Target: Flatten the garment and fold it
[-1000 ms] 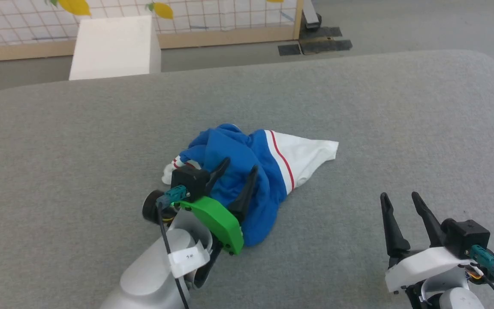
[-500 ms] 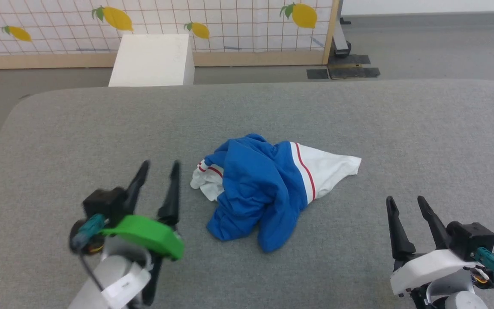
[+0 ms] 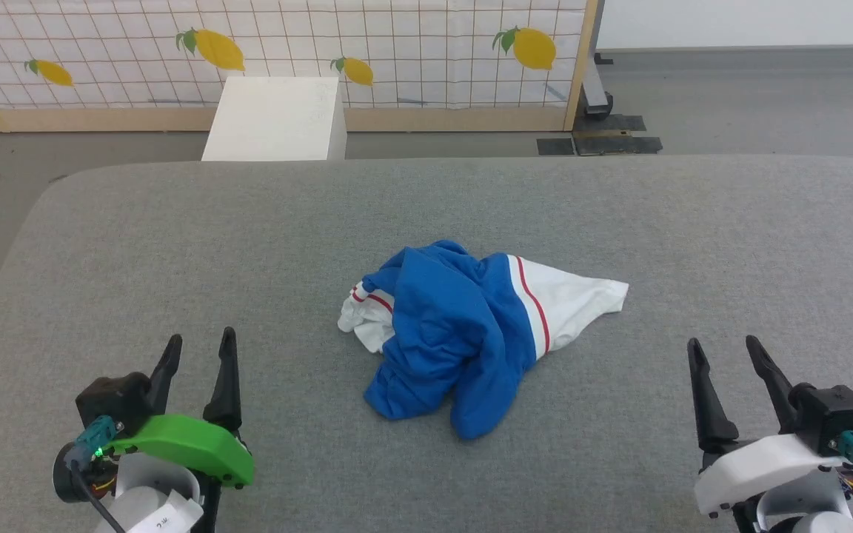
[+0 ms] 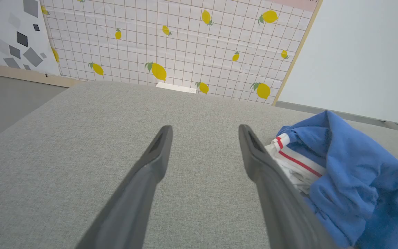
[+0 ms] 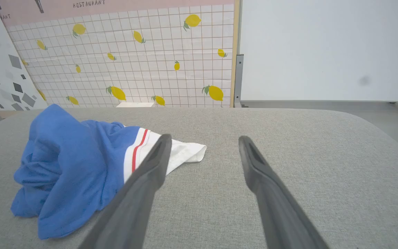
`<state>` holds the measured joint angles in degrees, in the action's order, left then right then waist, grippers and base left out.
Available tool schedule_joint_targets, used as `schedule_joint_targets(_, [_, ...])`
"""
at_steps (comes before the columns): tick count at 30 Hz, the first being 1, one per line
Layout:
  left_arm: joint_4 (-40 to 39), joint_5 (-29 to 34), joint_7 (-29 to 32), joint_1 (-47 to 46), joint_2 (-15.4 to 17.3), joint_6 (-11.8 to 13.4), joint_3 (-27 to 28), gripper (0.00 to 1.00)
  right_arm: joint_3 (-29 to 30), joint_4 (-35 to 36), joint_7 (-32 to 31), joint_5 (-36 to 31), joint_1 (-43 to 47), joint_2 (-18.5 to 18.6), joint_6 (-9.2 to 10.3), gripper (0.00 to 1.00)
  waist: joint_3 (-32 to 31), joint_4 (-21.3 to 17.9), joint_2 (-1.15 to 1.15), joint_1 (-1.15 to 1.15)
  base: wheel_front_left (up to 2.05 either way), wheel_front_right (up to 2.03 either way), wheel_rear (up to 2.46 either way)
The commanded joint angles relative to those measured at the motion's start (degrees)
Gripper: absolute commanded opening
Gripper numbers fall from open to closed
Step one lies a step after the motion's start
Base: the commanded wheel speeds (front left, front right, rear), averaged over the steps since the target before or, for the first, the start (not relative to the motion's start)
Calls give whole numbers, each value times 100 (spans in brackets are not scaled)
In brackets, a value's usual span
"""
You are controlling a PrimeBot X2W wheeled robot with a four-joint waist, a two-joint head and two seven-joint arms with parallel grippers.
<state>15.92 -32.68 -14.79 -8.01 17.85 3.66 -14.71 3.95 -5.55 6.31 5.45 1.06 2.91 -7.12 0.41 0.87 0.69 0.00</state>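
Garment (image 3: 463, 333) is noted crumpled in a heap near the middle of the grey padded surface (image 3: 175, 237). The blue body is bunched up. One white sleeve panel edged with red stripes is spread toward the robot's right, and a smaller white part is tucked at the heap's left. No flattening or fold is seen.

Left gripper (image 3: 201, 337) is held low at the near left, well apart from the heap, fingers parted fully and empty. Right gripper (image 3: 722, 342) is held at the near right, likewise parted and empty, well apart from the sleeve tip.

Bare grey cloth is seen between each gripper and the heap. In each wrist view, part of the garment is covered by one of that gripper's own fingers.

Beyond the far edge a white box (image 3: 275, 118) is seen on the floor, backed by a lemon-print grid panel (image 3: 397, 44) in a wooden frame. Dark floor plates (image 3: 600, 141) are noted at the frame's foot.
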Motion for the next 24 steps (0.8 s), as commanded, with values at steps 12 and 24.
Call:
schedule_joint_targets(12, [-48, 482, -20, 47, -311, -222, 232, 100, 123, 233, -374, 69, 113, -3, -36, 100, 84, 145, -69, 0, 0, 0, 0])
schedule_joint_targets(24, [-287, 928, -20, -241, -729, -464, 291, 100, 448, -1513, -1534, 148, -1465, 97, -36, 100, 478, 827, -69, 0, 0, 0, 0])
